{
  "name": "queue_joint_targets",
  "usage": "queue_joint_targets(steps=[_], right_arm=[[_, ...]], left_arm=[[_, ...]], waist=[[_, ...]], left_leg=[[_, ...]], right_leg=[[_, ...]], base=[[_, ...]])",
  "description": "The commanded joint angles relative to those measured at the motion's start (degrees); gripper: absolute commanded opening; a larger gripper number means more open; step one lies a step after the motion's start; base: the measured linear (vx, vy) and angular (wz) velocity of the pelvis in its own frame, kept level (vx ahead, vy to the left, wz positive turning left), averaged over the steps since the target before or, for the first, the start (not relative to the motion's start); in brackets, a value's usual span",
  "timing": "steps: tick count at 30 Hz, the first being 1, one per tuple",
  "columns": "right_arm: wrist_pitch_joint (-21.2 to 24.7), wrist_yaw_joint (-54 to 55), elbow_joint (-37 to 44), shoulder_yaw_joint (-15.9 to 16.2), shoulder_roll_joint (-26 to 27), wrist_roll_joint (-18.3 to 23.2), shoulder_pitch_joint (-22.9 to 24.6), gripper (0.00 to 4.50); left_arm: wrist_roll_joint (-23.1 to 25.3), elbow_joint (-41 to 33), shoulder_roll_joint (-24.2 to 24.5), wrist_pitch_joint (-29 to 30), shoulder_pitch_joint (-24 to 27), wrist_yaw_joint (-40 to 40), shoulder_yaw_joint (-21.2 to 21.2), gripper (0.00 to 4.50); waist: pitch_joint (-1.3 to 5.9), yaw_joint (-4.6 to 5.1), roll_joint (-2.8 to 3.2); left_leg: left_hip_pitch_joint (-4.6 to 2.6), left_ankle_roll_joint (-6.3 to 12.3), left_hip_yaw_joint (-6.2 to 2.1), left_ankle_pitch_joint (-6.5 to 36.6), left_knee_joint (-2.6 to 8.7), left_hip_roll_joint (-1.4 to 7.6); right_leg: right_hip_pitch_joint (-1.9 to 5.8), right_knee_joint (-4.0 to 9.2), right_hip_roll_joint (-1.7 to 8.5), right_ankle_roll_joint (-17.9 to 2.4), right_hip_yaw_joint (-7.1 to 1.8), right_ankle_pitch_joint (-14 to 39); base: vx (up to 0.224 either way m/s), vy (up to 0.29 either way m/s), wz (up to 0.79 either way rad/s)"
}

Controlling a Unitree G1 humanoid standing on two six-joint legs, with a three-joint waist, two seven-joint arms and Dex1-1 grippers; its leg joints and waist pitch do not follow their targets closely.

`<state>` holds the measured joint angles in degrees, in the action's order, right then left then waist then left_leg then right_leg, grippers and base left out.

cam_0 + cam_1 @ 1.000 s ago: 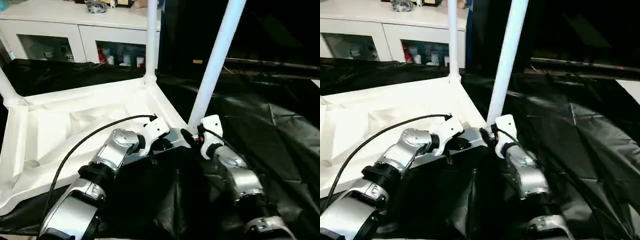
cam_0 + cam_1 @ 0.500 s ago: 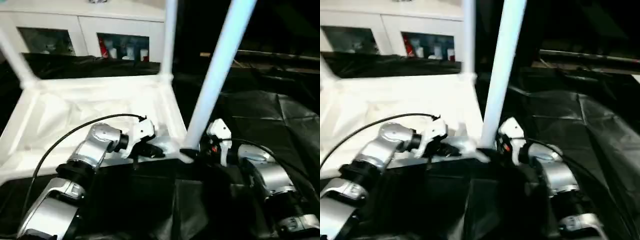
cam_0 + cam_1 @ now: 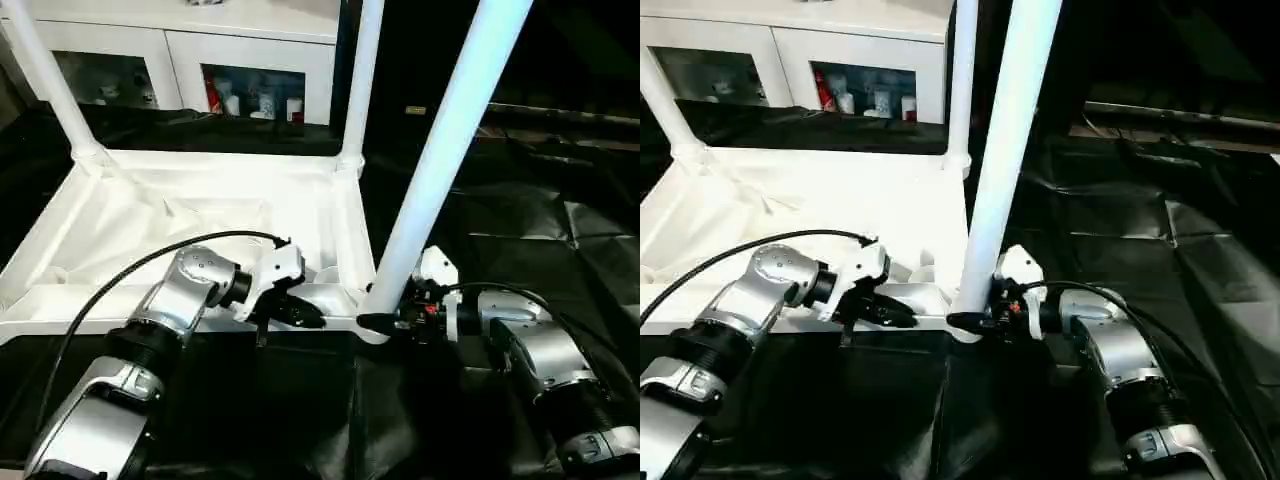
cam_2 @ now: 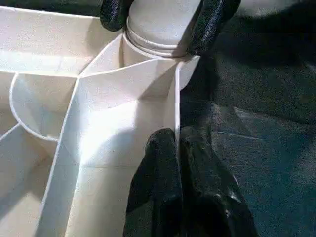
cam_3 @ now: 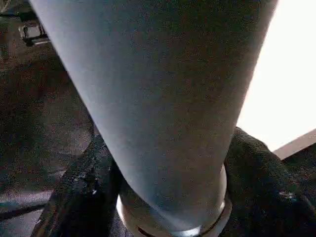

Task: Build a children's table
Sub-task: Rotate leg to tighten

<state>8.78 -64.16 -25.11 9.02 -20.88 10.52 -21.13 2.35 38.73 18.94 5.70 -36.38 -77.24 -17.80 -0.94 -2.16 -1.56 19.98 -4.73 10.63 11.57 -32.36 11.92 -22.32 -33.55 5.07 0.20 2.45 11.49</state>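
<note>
Right gripper [image 3: 970, 325] clamped round leg [image 3: 440, 165] base at near corner socket | left gripper [image 4: 177, 148] pinched on tabletop [image 3: 150, 215] rim, top lying upside down on black sheet | step: seating this leg | next: leg to be pressed down squarely, top steadied.

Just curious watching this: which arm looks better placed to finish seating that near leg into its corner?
Probably the right. The right gripper already clasps the near leg at its collar, while the left gripper is shut on the tabletop's rim.
</note>
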Motion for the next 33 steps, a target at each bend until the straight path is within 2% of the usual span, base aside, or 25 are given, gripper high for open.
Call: queue_joint_targets(steps=[1,2,3,5,6,7,8,9,10,11,12,14,15,16,19,22,23,24,28,31,32,33], right_arm=[[1.4,4.0,-0.9,-0.1,1.9,-0.6,1.6,2.60],[1.4,4.0,-0.9,-0.1,1.9,-0.6,1.6,2.59],[0.8,7.0,-1.6,-0.9,3.3,-0.9,1.9,2.59],[0.1,11.3,-2.3,-2.0,5.8,-0.8,2.6,2.59],[0.1,15.4,-3.4,-2.5,7.5,-1.6,2.7,2.59],[0.2,18.8,-4.2,-2.9,8.8,-2.4,2.7,2.59],[0.2,21.2,-4.6,-3.0,9.9,-2.9,2.8,2.59],[0.9,27.8,-6.2,-3.8,12.4,-4.0,2.5,2.59],[0.9,27.8,-6.2,-3.8,12.4,-4.0,2.5,2.59],[1.4,33.2,-7.6,-4.7,14.3,-4.6,1.9,2.59],[1.8,37.4,-8.7,-5.5,15.8,-5.1,1.4,2.59],[2.4,45.8,-10.7,-7.7,20.2,-5.0,0.0,2.59],[2.4,45.8,-10.7,-7.7,20.2,-5.0,0.0,2.59],[2.3,47.5,-11.0,-8.0,21.2,-5.2,-0.4,2.59],[0.6,49.4,-11.5,-6.9,22.3,-7.3,-1.1,2.59],[-1.6,48.5,-11.3,-5.6,21.7,-8.3,-0.9,2.59],[-1.7,48.5,-11.3,-5.6,21.7,-8.3,-0.9,3.10],[-1.8,46.7,-10.7,-5.8,21.3,-7.7,-0.7,3.22],[-2.0,44.5,-10.0,-5.1,20.0,-7.9,-0.5,3.27],[-2.8,36.9,-8.0,-3.2,15.4,-8.3,0.1,3.27],[-3.2,35.6,-7.7,-2.9,14.7,-8.5,0.2,3.27],[-3.6,31.3,-5.8,-2.1,12.4,-8.3,0.9,3.27]], left_arm=[[2.2,4.0,-2.2,0.7,0.7,7.0,-0.9,0.00],[2.2,4.0,-2.2,0.7,0.7,7.0,-0.9,0.00],[2.7,5.1,-3.2,0.6,0.2,10.1,-0.4,0.00],[3.2,6.5,-5.1,1.0,-0.6,14.7,0.4,0.00],[3.5,7.2,-6.4,1.4,-1.0,17.5,0.7,0.00],[3.7,7.7,-7.4,1.8,-1.3,19.6,0.9,0.00],[3.9,7.9,-8.3,2.0,-1.4,21.0,0.9,0.00],[4.3,8.4,-10.2,2.5,-1.7,24.0,0.8,0.00],[4.3,8.4,-10.2,2.5,-1.7,24.0,0.8,0.00],[4.5,8.7,-11.8,3.0,-1.8,26.2,0.8,0.00],[4.7,8.9,-13.0,3.4,-1.9,27.8,0.8,0.00],[5.3,8.8,-16.2,3.6,-1.7,30.0,-0.3,0.00],[5.3,8.8,-16.2,3.6,-1.7,30.0,-0.3,0.00],[5.4,8.6,-17.0,3.4,-1.5,29.7,-0.9,0.00],[5.9,8.6,-18.4,2.7,-1.1,29.6,-1.5,0.00],[6.4,9.1,-17.3,1.4,-1.1,28.9,-1.6,0.00],[6.4,9.1,-17.3,1.3,-1.1,28.8,-1.6,0.00],[6.4,9.2,-16.3,0.6,-1.2,28.2,-1.3,0.00],[6.0,9.1,-14.9,-0.1,-1.2,26.4,-1.1,0.00],[5.7,9.4,-11.7,-2.0,-1.5,22.7,-0.7,0.00],[5.8,9.5,-11.3,-2.6,-1.5,22.1,-0.7,0.00],[5.9,9.7,-10.4,-2.7,-1.6,21.7,-0.5,0.00]], waist=[[1.84,0.07,-0.13],[1.51,-0.02,-0.23],[1.51,0.18,-0.21],[1.33,0.25,-0.16],[1.19,0.48,-0.23],[1.05,0.61,0.06],[1.12,0.86,-0.05],[1.12,0.96,-0.09],[1.09,0.99,-0.06],[1.06,1.12,-0.09],[0.94,1.29,0.17],[0.84,1.45,0.05],[0.85,1.67,0.29],[0.89,1.71,0.27],[1.04,1.92,0.33],[1.01,2.09,0.45],[0.96,2.11,0.48],[0.93,2.17,0.56],[0.99,2.22,0.60],[1.19,2.21,0.41],[1.43,2.11,0.38],[1.59,1.99,0.43]], left_leg=[[-0.27,4.21,0.25,9.0,3.45,1.47],[-0.50,3.50,0.27,11.8,3.69,1.49],[-0.41,2.60,0.15,13.8,3.89,1.39],[-0.86,1.30,0.12,16.5,4.05,1.51],[-0.77,0.72,-0.10,18.2,4.29,1.42],[-0.64,0.31,-0.22,19.1,4.44,1.38],[-0.79,-0.62,-0.40,20.3,4.53,1.38],[-0.80,-0.85,-0.56,21.3,4.68,1.28],[-0.81,-0.87,-0.59,21.5,4.73,1.30],[-0.83,-1.10,-0.69,22.0,4.81,1.21],[-0.93,-1.42,-0.72,23.1,4.83,1.12],[-1.34,-1.44,-0.82,25.4,4.72,0.95],[-1.68,-1.33,-0.84,26.8,4.63,0.81],[-1.74,-1.21,-0.94,27.1,4.62,0.83],[-1.29,-0.63,-0.90,26.7,4.83,0.82],[-1.12,-0.34,-0.90,26.7,4.93,0.83],[-1.07,-0.27,-0.93,26.9,4.96,0.84],[-1.03,-0.26,-0.97,27.4,4.99,0.80],[-0.92,-0.02,-1.01,27.3,5.03,0.84],[-0.36,0.72,-0.92,24.8,5.06,0.88],[0.12,1.30,-0.90,22.1,5.07,0.97],[0.15,1.60,-0.64,20.1,4.85,1.06]], right_leg=[[2.23,2.97,2.39,-15.7,-1.77,3.0],[1.96,3.59,2.52,-14.9,-1.76,7.7],[1.94,3.90,2.65,-13.5,-1.80,12.6],[1.38,4.60,2.75,-11.8,-1.99,17.7],[1.38,4.77,2.67,-10.8,-1.93,20.1],[1.34,4.89,2.63,-10.0,-1.90,21.7],[1.13,5.09,2.66,-9.0,-1.85,23.6],[1.21,5.30,2.65,-8.0,-1.70,25.1],[1.12,5.40,2.71,-7.6,-1.72,25.6],[0.95,5.63,2.73,-6.9,-1.72,27.0],[0.69,5.90,2.66,-6.2,-1.69,28.4],[0.17,6.46,2.67,-5.0,-1.57,32.0],[-0.21,6.85,2.55,-4.3,-1.49,33.5],[-0.20,6.88,2.53,-4.1,-1.43,33.5],[0.05,6.73,2.36,-4.3,-1.50,30.3],[0.03,6.69,2.37,-4.3,-1.53,29.8],[0.01,6.73,2.39,-4.3,-1.52,30.0],[0.02,6.76,2.35,-4.2,-1.47,30.4],[0.10,6.80,2.49,-4.2,-1.55,30.5],[0.72,6.47,2.53,-4.8,-1.65,28.0],[1.19,6.12,2.58,-5.3,-1.75,25.1],[1.18,5.92,2.55,-6.3,-1.81,22.4]], base=[[0.000,0.000,0.00],[0.000,0.000,0.00],[0.000,0.000,0.00],[0.000,0.000,0.00],[0.000,0.000,0.00],[0.000,0.000,0.00],[0.000,0.000,0.00],[0.000,0.000,0.00],[0.000,0.000,0.00],[0.000,0.000,0.00],[0.000,0.000,0.00],[0.000,0.000,0.00],[0.000,0.000,0.00],[0.000,0.000,0.00],[0.000,0.000,0.00],[0.000,0.000,0.00],[0.000,0.000,0.00],[0.000,0.000,0.00],[0.000,0.000,0.00],[0.000,0.000,0.00],[0.000,0.000,0.00],[0.000,0.000,0.00]])
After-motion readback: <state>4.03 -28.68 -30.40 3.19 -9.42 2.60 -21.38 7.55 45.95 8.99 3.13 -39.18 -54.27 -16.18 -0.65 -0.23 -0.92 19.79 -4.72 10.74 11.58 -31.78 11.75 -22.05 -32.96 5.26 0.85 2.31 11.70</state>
